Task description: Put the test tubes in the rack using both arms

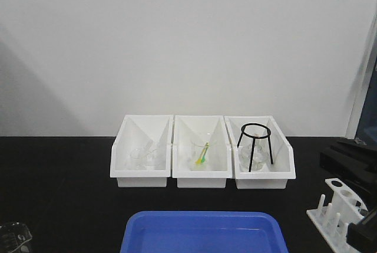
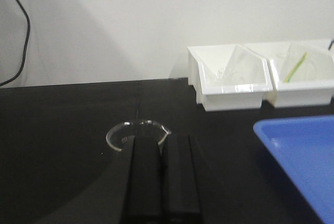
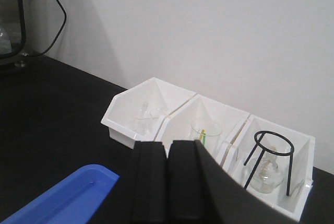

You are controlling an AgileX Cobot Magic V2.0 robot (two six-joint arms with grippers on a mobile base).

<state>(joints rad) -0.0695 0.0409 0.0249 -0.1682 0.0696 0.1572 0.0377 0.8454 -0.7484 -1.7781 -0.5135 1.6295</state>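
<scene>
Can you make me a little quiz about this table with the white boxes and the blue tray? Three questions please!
1. True or false: the black wire stand sits in the middle white bin.
2. How many white bins stand in a row by the wall?
3. Which thing is nearest the front table edge in the front view? A) the blue tray B) the yellow-green droppers C) the black wire stand

Key:
1. False. It sits in the right-hand bin in the front view.
2. Three.
3. A. The blue tray lies in front of the bins; the white rack stands to its right.
</scene>
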